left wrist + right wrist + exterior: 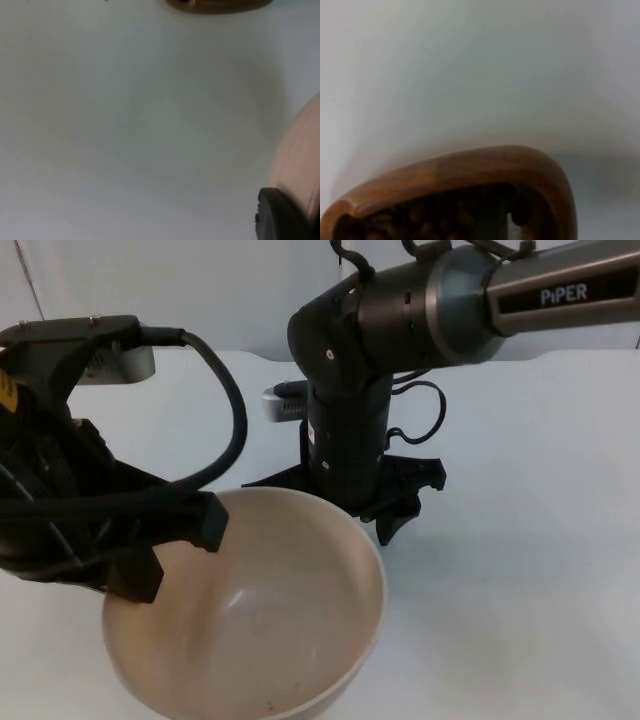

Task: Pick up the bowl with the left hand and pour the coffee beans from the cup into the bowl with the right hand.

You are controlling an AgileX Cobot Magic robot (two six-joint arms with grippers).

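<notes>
Your left gripper [180, 550] clamps the bowl [250, 610] rim at nine o'clock, keeping it steady for pouring; right gripper [395, 505] at twelve is closing on the wooden cup [470, 195] of coffee beans [435, 217], grip width I cannot tell.

Bowl [270, 640]: smooth, matt cream, ceramic-like finish. Cup [470, 172]: brown wood with slight sheen. Bench [520, 540]: smooth, matt white.

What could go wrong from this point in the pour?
1. The left end effector holds the bowl by one edge of its rim, raised off the table; the bowl could tilt or slip when beans land in it.
2. The right end effector is down behind the bowl at the wooden cup, which still holds coffee beans. Lifting and tipping it so near the rim risks a knock or beans spilling outside.
</notes>
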